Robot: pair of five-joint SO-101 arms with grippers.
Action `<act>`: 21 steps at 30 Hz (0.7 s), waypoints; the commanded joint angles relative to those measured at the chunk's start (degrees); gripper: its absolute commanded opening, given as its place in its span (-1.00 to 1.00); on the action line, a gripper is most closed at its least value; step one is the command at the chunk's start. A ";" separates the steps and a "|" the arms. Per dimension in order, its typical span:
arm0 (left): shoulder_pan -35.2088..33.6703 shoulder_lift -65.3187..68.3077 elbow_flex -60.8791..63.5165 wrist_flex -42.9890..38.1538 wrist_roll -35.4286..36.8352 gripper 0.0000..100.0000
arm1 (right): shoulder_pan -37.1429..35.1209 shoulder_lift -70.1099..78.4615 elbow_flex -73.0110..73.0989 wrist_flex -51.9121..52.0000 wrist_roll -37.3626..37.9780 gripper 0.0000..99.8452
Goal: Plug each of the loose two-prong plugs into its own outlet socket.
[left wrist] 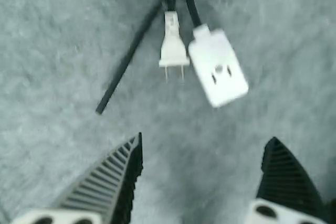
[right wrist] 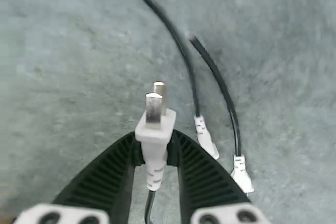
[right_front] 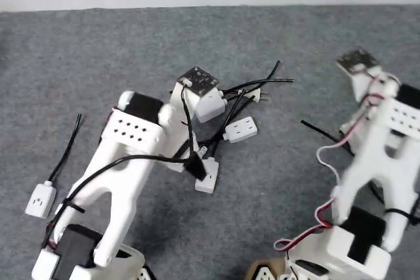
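My left gripper (left wrist: 205, 151) is open above the grey mat, with nothing between its ribbed fingers. Just beyond it lie a loose white two-prong plug (left wrist: 173, 51) and a white outlet socket (left wrist: 218, 72), side by side and apart, both on black cords. In the high view that socket (right_front: 239, 129) lies by the left arm's head, and the plug (right_front: 256, 94) is just beyond it. My right gripper (right wrist: 155, 142) is shut on another white two-prong plug (right wrist: 154, 132), prongs pointing away from me. Two more small plugs (right wrist: 207, 139) (right wrist: 242, 174) lie on the mat beyond it.
A second socket (right_front: 207, 176) lies under the left arm among tangled black cords (right_front: 252, 84). A third socket (right_front: 41, 200) sits far left with its cord trailing back. A loose black cord end (left wrist: 126, 64) lies near the left gripper. The right arm (right_front: 380, 155) stands at the right edge.
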 commanded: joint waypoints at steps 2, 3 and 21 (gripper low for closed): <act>2.73 -1.49 5.14 -10.99 6.86 -0.31 | 3.47 -2.59 7.38 -10.33 0.18 -0.98; 3.78 -1.49 6.81 -12.31 7.65 -0.31 | 3.74 -2.59 8.97 -12.18 0.35 -0.98; 7.74 1.58 19.21 -31.56 17.41 -0.31 | 3.91 -1.45 15.82 -22.73 5.01 -0.98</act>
